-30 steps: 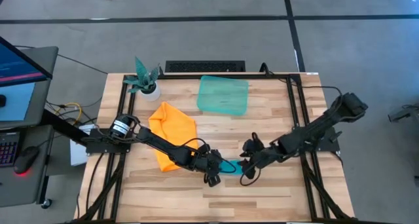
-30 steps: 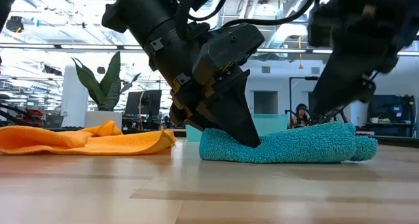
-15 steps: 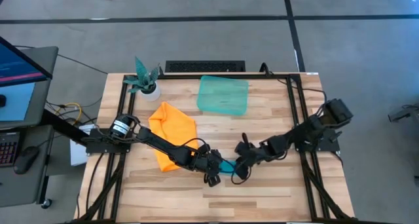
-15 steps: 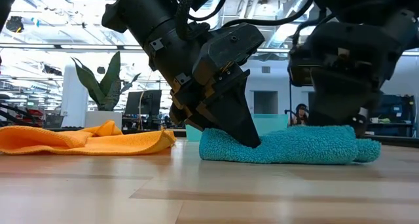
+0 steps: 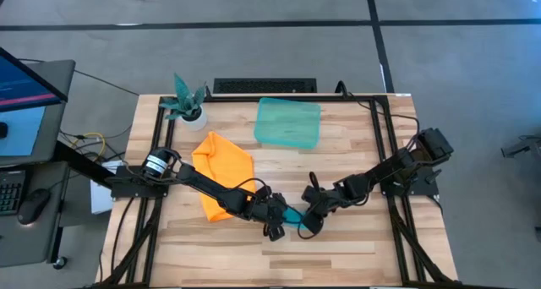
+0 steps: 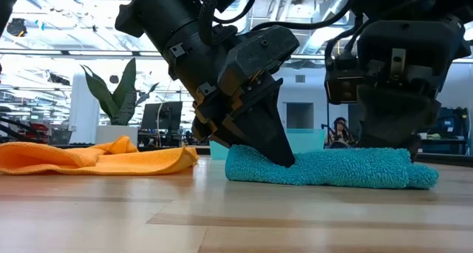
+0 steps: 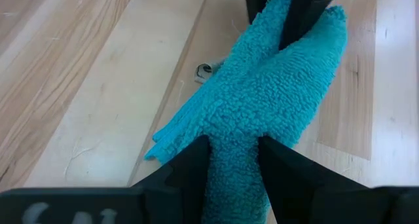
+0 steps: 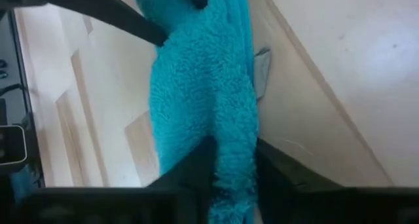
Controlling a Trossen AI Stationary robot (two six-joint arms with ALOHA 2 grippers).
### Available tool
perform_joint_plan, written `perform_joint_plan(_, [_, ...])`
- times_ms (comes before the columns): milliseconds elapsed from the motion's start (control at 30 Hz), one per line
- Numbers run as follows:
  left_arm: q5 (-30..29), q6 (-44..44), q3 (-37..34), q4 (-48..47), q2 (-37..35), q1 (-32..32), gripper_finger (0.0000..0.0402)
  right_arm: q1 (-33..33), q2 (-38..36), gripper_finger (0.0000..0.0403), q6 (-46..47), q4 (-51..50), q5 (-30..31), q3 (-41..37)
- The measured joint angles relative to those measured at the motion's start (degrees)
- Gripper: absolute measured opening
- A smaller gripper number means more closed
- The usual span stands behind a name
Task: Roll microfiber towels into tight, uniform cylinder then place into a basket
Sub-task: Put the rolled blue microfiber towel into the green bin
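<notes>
Turquoise-blue terry microfiber towel roll (image 6: pixel 325 168): pinched between left gripper (image 7: pixel 234 160) and right gripper (image 8: pixel 234 160) fingers at opposite ends; lift level, grips even.

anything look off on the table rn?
Two things. The blue towel, pinched at either end by the left claw and right claw, is a flattish roll with a loose flap sticking out the side, not a tight cylinder. The orange towel lies crumpled, unrolled. The basket holds nothing.
</notes>
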Motion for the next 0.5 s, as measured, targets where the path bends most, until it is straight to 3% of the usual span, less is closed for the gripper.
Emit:
perform_joint_plan(200, [-1.60, 2.46, 0.00, 0.02, 0.06, -0.04, 0.0102, 0.00, 0.01, 0.0014, -0.03, -0.09, -0.52, -0.03])
perform_joint_plan(400, [-1.26, 5.24, 0.00, -0.02, 0.02, -0.19, 0.0028, 0.02, 0.01, 0.0031, -0.91, -0.09, -0.35, -0.04])
perform_joint_plan(500, [-0.35, 6.22, -0.02, 0.00, 0.02, -0.17, 0.0009, 0.03, 0.01, 0.0030, -1.89, -0.09, 0.12, -0.04])
